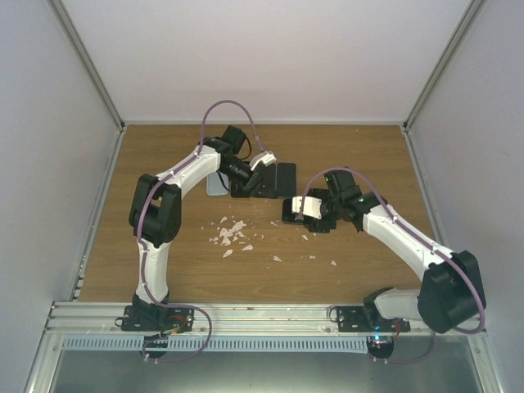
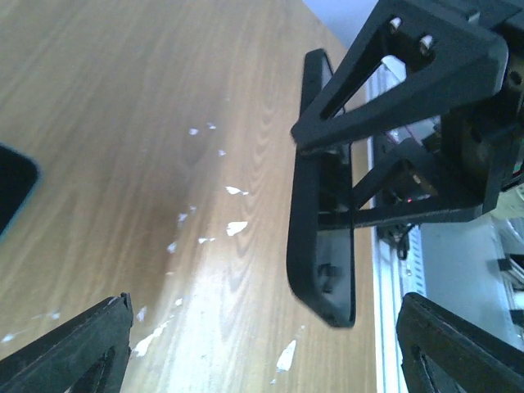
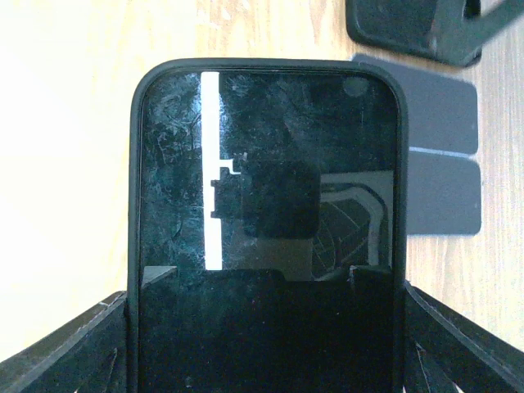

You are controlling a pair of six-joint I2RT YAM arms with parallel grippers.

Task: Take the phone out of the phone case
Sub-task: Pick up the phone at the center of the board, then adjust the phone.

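My right gripper (image 3: pixel 266 344) sits closest to its wrist camera. It is clamped across the lower end of the phone case (image 3: pixel 133 205), one finger against each long side. The phone (image 3: pixel 270 164) is seated inside the case, with its glass facing the lens.

I judge the phone to be stiff, fairly light, smooth and breakable on its glass face. It should be handled by its edges and never pinched hard across the screen. The case looks like dark, rubbery stuff with a lip wrapped round the glass. I expect it to bend and to give good friction. My squeeze on its sides probably tightens that lip, so the far end is the place to start. I would hook one top corner of the lip, peel it back, and then take the bared phone by its edges.

My left gripper (image 2: pixel 262 327) has its jaws wide apart with nothing between them. It faces the phone edge-on, and from there the phone seems raised off the table (image 2: pixel 123 123).

Beyond the phone's right long side, two flat grey pads (image 3: pixel 438 155) lie on the wood. White flakes (image 1: pixel 231 233) are scattered near the middle of the table.
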